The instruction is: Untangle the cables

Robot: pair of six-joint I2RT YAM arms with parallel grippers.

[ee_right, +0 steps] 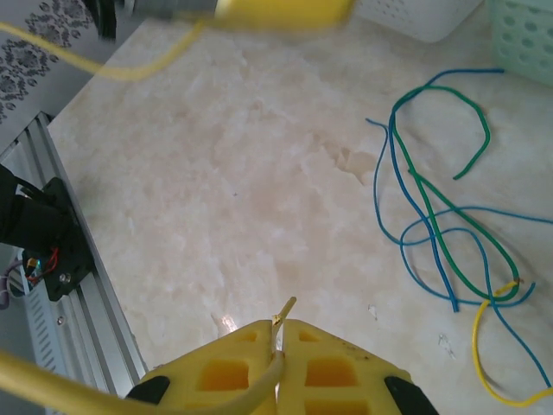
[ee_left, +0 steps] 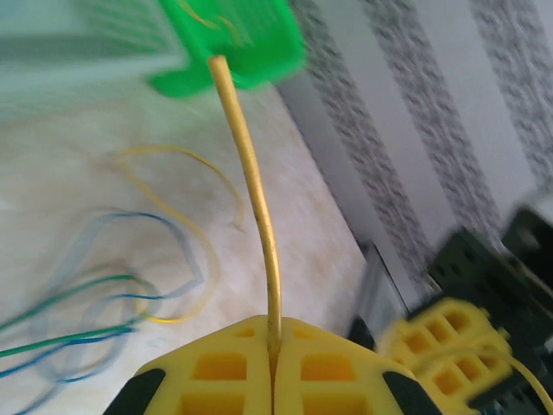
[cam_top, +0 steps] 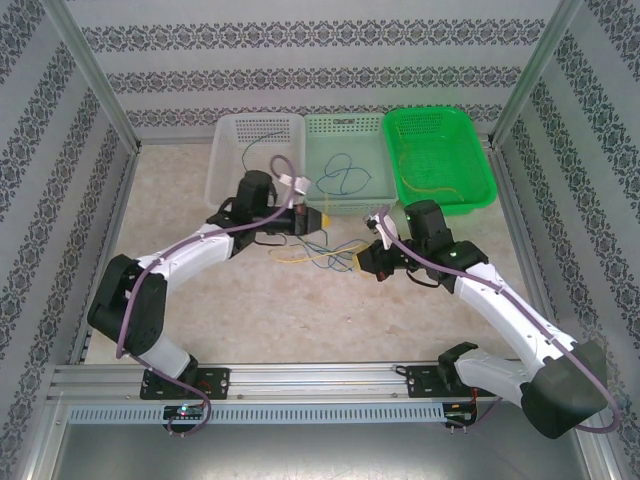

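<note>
**Both grippers pinched on the yellow cable**

The yellow cable point(ee_left: 251, 173) is the one in hand. It is thin and light, and springy enough to stand up in a gentle curve from the left gripper point(ee_left: 272, 333), whose fingers are closed on it with only a slight gap. The right gripper point(ee_right: 278, 333) is likewise closed on a yellow strand, with a short tip poking out past its fingertips (we take it for the same cable's other end, though the run between the two grips is not traceable). We judge that a cable like this slips easily through smooth pads, so a hold close to an end, clear of any crossing, suits it best.

The rest lie loose on the table point(ee_right: 216, 173): blue and green strands point(ee_right: 436, 229) looped over one another, soft and limp, with a further yellow loop touching them at the near side. More strands rest in the pale green basket point(cam_top: 345, 130) and the bright green basket point(cam_top: 430, 135) at the far edge.

Seen from above, both arms reach in from their outer elbows, their wrists turned towards each other, grippers close together over the middle of the table.
</note>
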